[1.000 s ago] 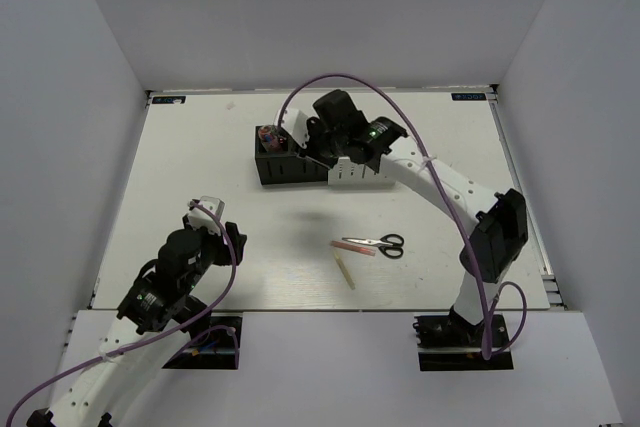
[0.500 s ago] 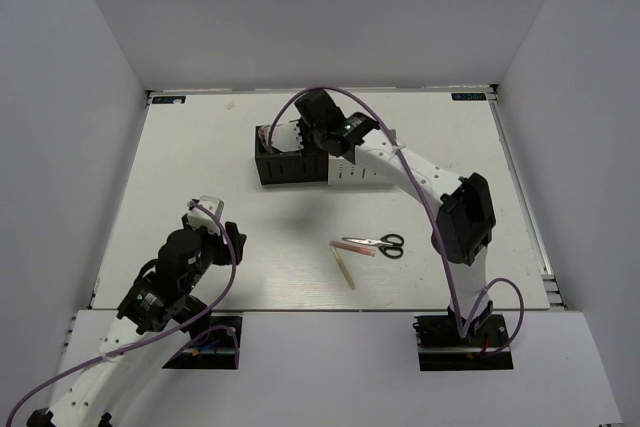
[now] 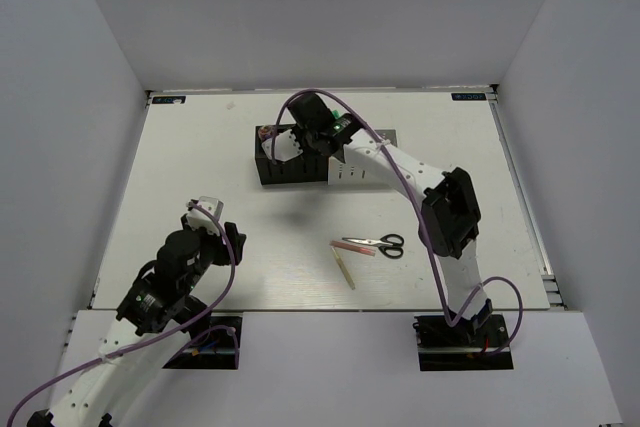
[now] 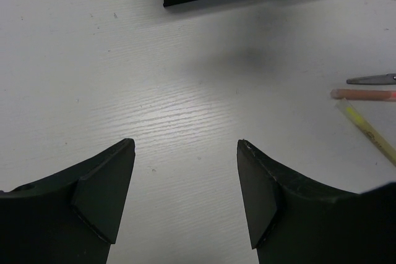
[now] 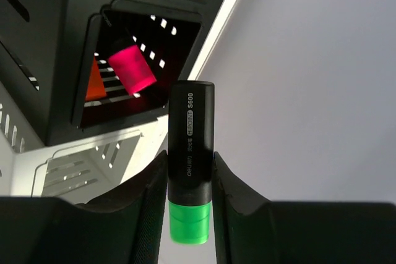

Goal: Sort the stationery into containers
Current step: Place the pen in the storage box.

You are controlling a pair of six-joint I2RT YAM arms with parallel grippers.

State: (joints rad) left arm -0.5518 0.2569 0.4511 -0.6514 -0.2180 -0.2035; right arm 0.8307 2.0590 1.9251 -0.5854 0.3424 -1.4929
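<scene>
Fingers of my right gripper (image 5: 190,160) stay clamped on the black highlighter with a green cap (image 5: 190,143); since a second ago that gripper has moved farther back at top centre, over the black perforated holders (image 3: 285,172), where a pink cap (image 5: 132,66) and an orange cap (image 5: 94,85) show inside. My left gripper (image 4: 185,171) sits unmoved at lower left, wide open and empty.

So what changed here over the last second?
The right end effector, shut on the green-capped highlighter, moved farther back over the black holders. The left end effector stayed open and still; scissors, pink stick and yellow pen did not move.
</scene>
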